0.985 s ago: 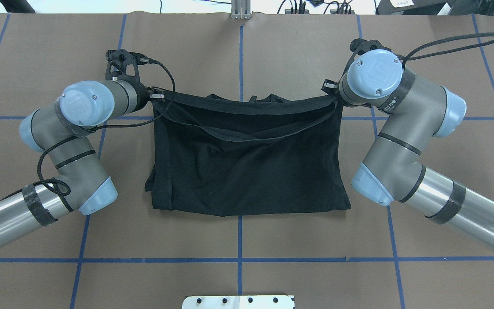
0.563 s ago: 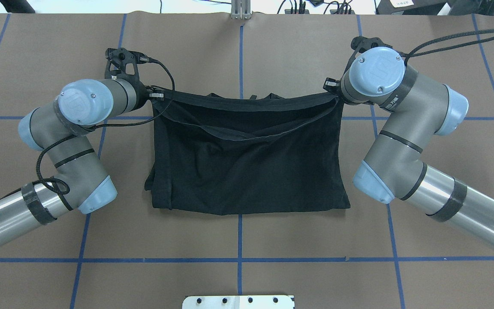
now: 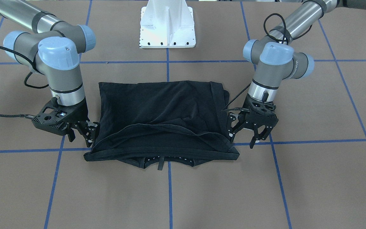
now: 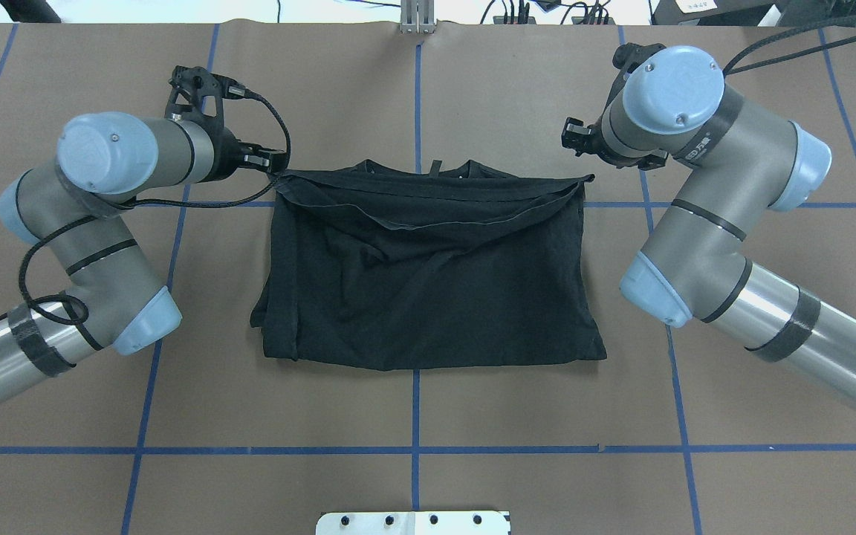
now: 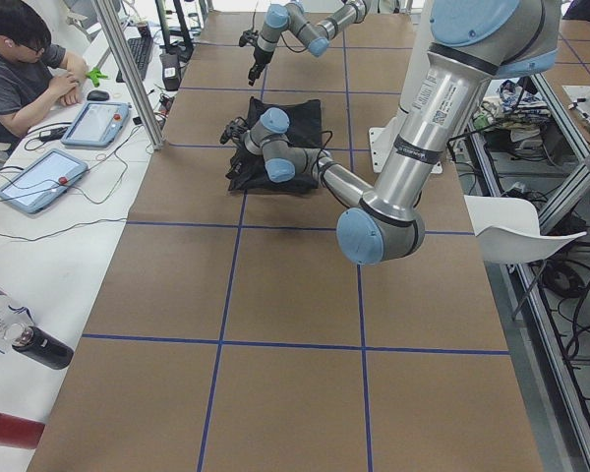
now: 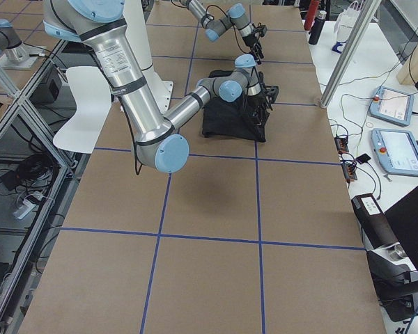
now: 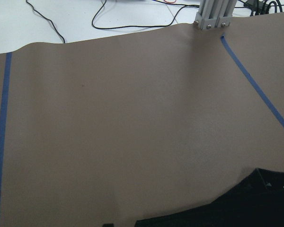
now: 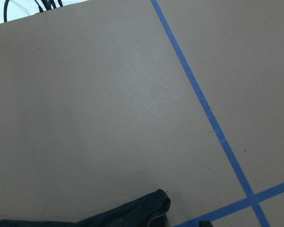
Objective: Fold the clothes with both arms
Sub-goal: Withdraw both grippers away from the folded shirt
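Observation:
The black T-shirt [image 4: 428, 275] lies folded on the brown table, its folded-over edge along the far side; it also shows in the front view [image 3: 160, 111]. No print shows. My left gripper [image 4: 268, 160] is open and empty, just off the shirt's far left corner; in the front view [image 3: 244, 139] its fingers stand apart beside the cloth. My right gripper [image 4: 573, 137] is open and empty, a short way beyond the far right corner, and shows in the front view [image 3: 82, 140] close to the shirt's edge. Each wrist view shows only a strip of the shirt [image 7: 246, 208] [image 8: 123, 213].
The white pedestal base [image 3: 167, 25] stands at the near side of the table. Blue tape lines [image 4: 417, 449] cross the brown surface. A metal post [image 4: 417, 18] stands at the far edge. An operator [image 5: 20, 69] sits at a side desk with tablets.
Both grippers have let go of the shirt's far edge and opened. They have drawn outward and away from it. The edge has dropped flat onto the shirt.

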